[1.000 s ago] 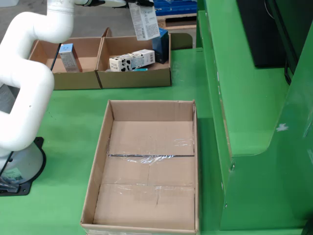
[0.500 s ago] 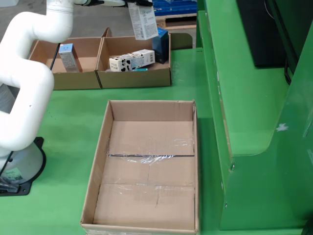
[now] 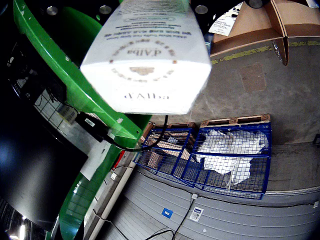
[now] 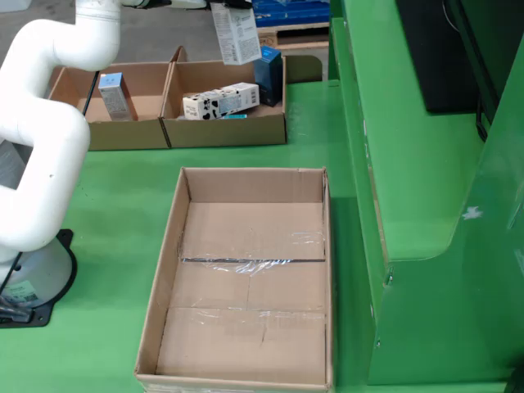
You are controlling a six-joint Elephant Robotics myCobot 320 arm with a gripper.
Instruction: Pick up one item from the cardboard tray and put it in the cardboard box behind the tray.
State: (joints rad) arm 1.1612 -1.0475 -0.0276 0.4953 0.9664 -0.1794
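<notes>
While tool grips white carton printed "dAlba", cow-patterned box lies in cardboard box

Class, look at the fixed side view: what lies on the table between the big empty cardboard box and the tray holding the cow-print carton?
Nothing: in the fixed side view, only bare green table separates the big cardboard box from the tray holding the cow-print carton.

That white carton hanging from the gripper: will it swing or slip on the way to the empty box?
The white carton hangs tilted, so it may well sway. It looks like thin, light cardboard, stiff enough to keep its shape. Its glossy printed face could slide if the grip is weak; the grip itself is hidden.
</notes>
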